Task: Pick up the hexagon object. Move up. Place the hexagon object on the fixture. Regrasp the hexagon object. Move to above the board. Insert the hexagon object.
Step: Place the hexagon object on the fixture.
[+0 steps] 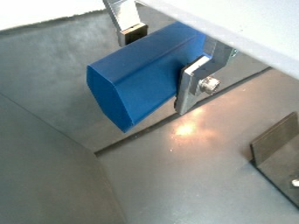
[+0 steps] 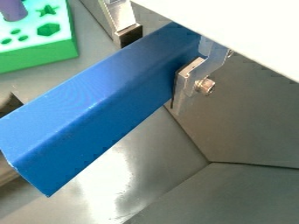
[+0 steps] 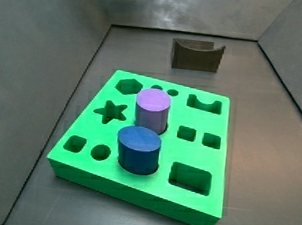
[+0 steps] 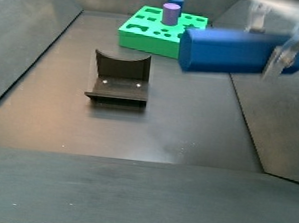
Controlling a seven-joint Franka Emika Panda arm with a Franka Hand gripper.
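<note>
- Up above the grey floor, the gripper (image 4: 282, 55) clamps the hexagon object (image 4: 226, 51) level.
- Below stands the fixture (image 4: 118, 78), apart.
- Purple cylinder (image 3: 153, 111) and dark-blue cylinder (image 3: 139, 149) occupy the board (image 3: 144, 180).

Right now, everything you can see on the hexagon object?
The hexagon object is a long, slim, matte blue prism with flat facets and a hexagonal end. It is held roughly level in the air, clamped near one end by the gripper, silver fingers on opposite faces. In a side view it hangs clear of the floor, off to the side of the fixture.
</note>
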